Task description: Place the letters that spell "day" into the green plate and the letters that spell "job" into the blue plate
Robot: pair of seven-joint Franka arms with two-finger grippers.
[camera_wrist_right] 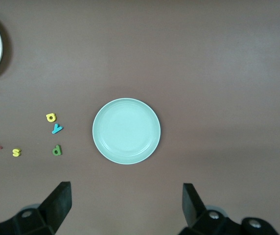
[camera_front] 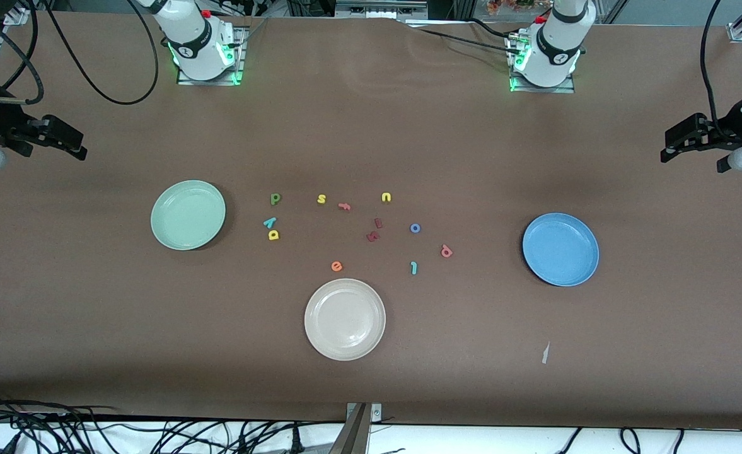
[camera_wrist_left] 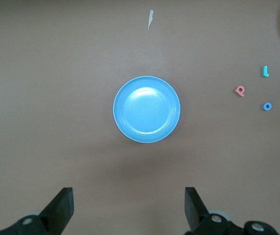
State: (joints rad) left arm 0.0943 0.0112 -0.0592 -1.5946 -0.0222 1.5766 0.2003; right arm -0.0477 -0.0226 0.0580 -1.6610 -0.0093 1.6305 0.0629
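Front view shows you both arms waiting, left gripper point(camera_front: 692, 142) and right gripper point(camera_front: 52, 139) with jaws spread wide and empty. Dark green foam d point(camera_front: 275, 198), teal y point(camera_front: 270, 222) and yellow a point(camera_front: 273, 235) lie beside the round mint-green plate point(camera_front: 188, 214). Blue ring o point(camera_front: 415, 228), salmon-pink b point(camera_front: 446, 251) and teal j point(camera_front: 413, 268) lie nearer the round blue plate point(camera_front: 560, 249).

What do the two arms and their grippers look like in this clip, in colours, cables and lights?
Both arms are white with black joint rings, on metal base plates lit green. The left gripper and right gripper are black, with flat, wedge-shaped fingers; the right gripper's fingers look the same. Black cables loop from each arm, and a red button sits near each base.
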